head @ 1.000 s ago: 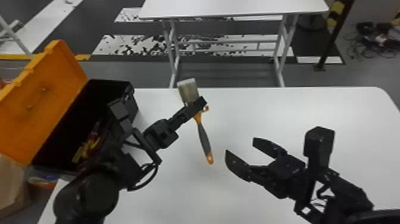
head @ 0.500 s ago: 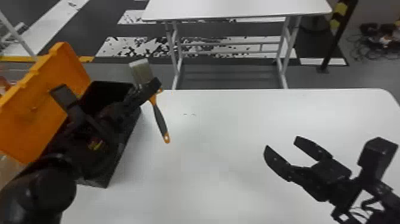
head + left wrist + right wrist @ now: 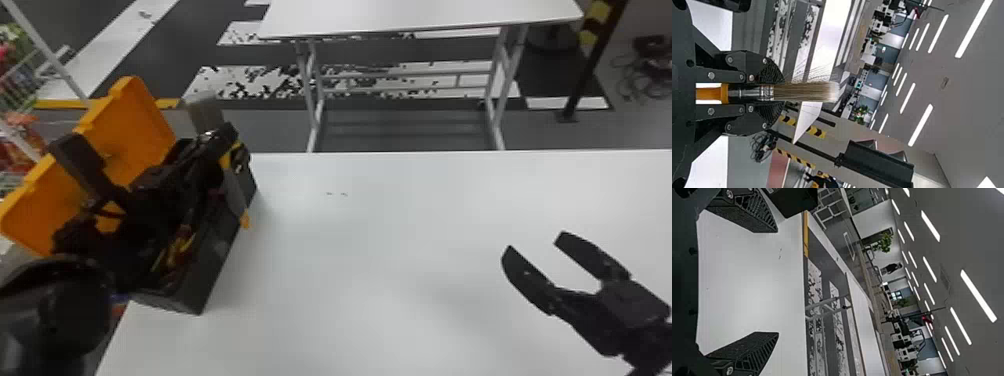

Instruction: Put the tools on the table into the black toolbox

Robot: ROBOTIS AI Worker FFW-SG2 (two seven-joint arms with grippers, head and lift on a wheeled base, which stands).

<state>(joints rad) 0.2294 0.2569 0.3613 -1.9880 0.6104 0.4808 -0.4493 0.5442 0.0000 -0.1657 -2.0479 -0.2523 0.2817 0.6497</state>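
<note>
Head view, 12 o'clock = away from robot. L gripper (image 3: pixel 774 93) has paintbrush (image 3: pixel 803 92) clamped betw. both fingers, approx. at the metal collar; bristles aim at 11 o'clock, orange-tipped handle at 5. Black toolbox (image 3: pixel 216 260) sits at the table's (image 3: pixel 400 260) 9-to-10 o'clock side, orange lid (image 3: pixel 137 127) up on its 9-to-10 side, yellow-and-red tools (image 3: pixel 177 252) inside. Brush is at the box's 1 o'clock end, handle tip out by the 3 o'clock wall — not in yet. R gripper (image 3: pixel 534 244) is still moving right, at 4 o'clock, fingers spread, nothing betw. them.

Step in hand, I'd say: carry to box, nearly at the drop. Next: L arm needs to shift brush approx. toward 7 or 8 o'clock, get handle & bristles both inside the rim, then lower & let go. Poss. snags: handle end catching on the 3 o'clock wall, or bristles hanging over the 12 o'clock end — prob. needs a bit of a turn to lie lengthwise w/ box.
</note>
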